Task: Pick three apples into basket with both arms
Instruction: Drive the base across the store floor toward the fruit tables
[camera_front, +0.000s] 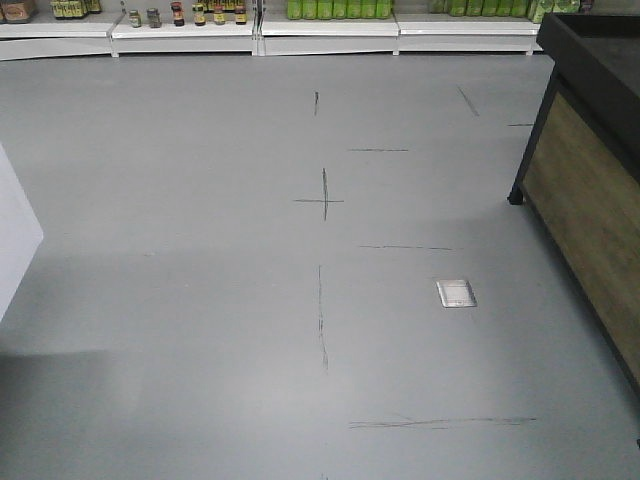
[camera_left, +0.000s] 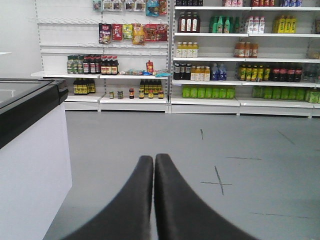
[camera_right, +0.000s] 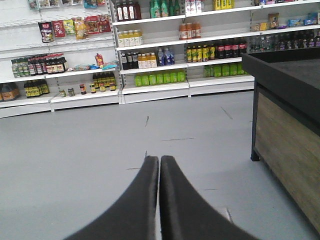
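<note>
No apples and no basket show in any view. My left gripper points level over the grey floor toward the shop shelves, its two dark fingers pressed together with nothing between them. My right gripper is held the same way, shut and empty, aimed across the floor at the shelves. Neither arm appears in the front-facing view.
Grey floor with black tape crosses and a metal floor plate. A wood-sided display stand with a black top stands at the right. A white chest cabinet with a black rim is at the left. Stocked shelves line the back wall.
</note>
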